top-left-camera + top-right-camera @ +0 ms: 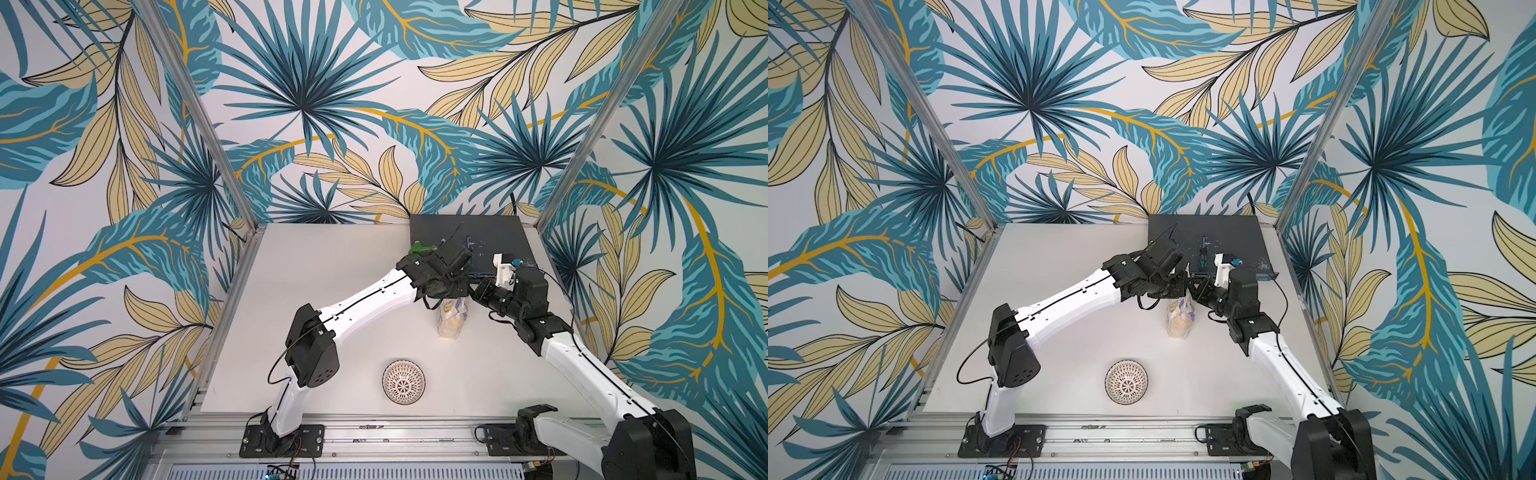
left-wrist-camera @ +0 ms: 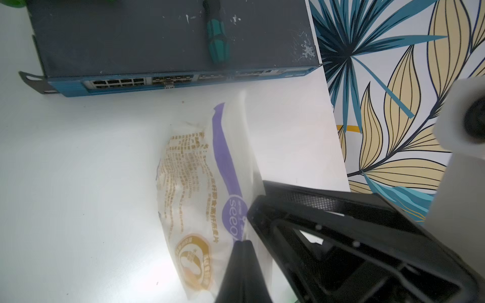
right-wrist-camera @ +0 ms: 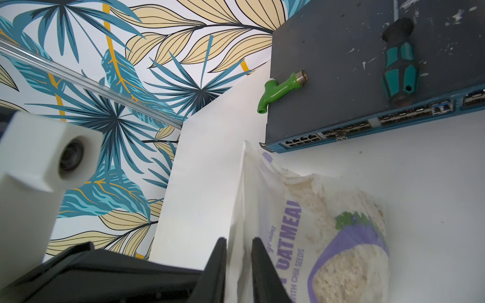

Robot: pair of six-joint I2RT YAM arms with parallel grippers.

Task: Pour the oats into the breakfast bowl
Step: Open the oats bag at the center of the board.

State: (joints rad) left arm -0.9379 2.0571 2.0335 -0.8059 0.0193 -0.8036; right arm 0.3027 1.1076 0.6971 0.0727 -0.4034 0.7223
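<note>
The oats pouch (image 1: pixel 451 322) stands up tall on the bench (image 1: pixel 316 282), with its long way going up and down. It is well apart from the breakfast bowl (image 1: pixel 403 381), on the bowl's far side from the robot and a little toward the robot's right.

The left arm (image 1: pixel 361 303) and the right arm (image 1: pixel 582 365) reach the pouch's top edge from opposite sides, so neither is nearer. The left jaws are pressed together on that edge, pinching the thin plastic. The right jaws are nearly together. The same edge sits loosely in the small gap between them, so they are not pinching it yet.

The oats (image 3: pixel 349 267) sit low in the pouch, below both jaws. I cannot tell if the top is open. I think it must be opened, then the pouch carried over the bowl and tipped.
</note>
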